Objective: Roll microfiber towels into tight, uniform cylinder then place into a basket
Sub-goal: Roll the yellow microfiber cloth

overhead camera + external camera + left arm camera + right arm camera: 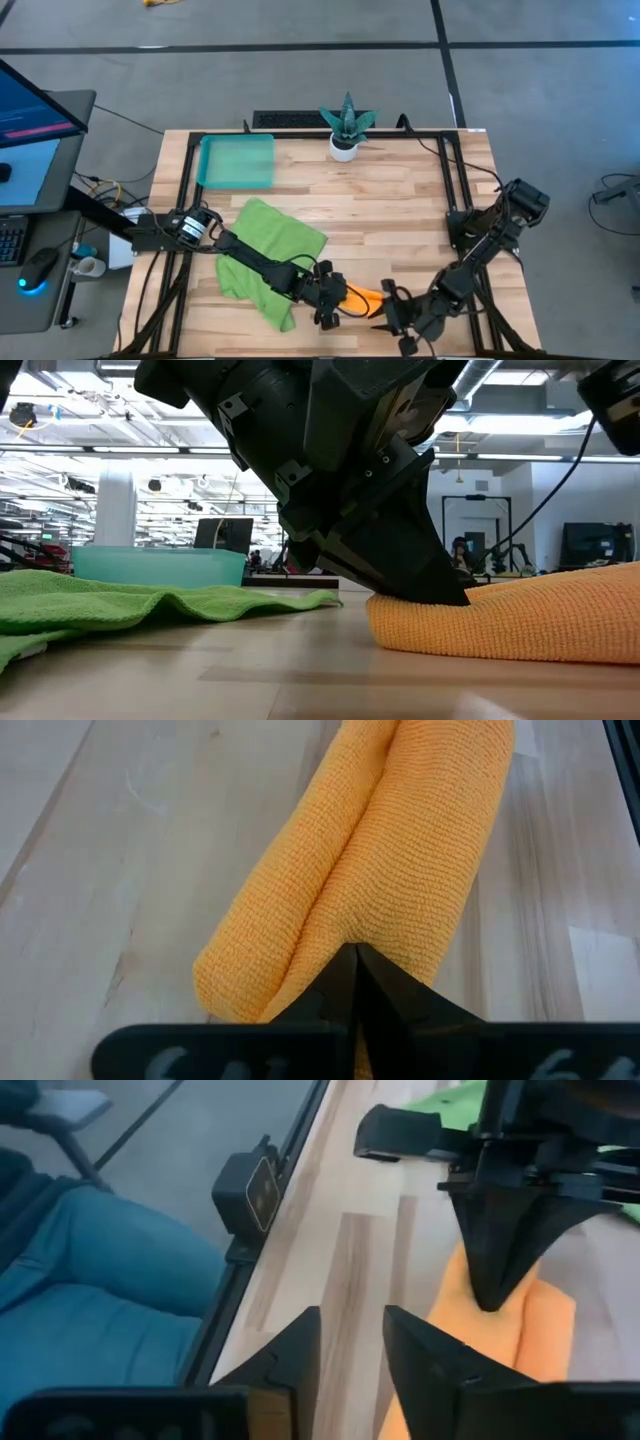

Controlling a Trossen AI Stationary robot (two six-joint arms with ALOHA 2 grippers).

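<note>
the orange towel (364, 297) is found rolled into a loose, creased bundle at the near edge of the wooden table (400, 190), well apart from the teal basket (237, 162), which sits at the far left corner. the left gripper (333, 300) is pressed down on the end of the orange towel nearer the green towel (268, 252); its fingers (355, 982) are seen brought together to a point, with a fold of the orange cloth pinched between them. the right gripper (350, 1342) is held at the other end of the orange towel, its two fingers standing apart with a gap between them; bare table is seen through that gap, and nothing is clamped. in the right wrist view the orange towel is seen just beside one finger, and whether it is touched cannot be told. the green towel is spread out, rumpled, between the basket and the orange towel, with the left arm lying across it. a small white pot with a green spiky plant (346, 130) stands at the far edge, to the right of the basket. a person's leg in blue trousers (90, 1270) is seen beyond the table's near edge.
</note>
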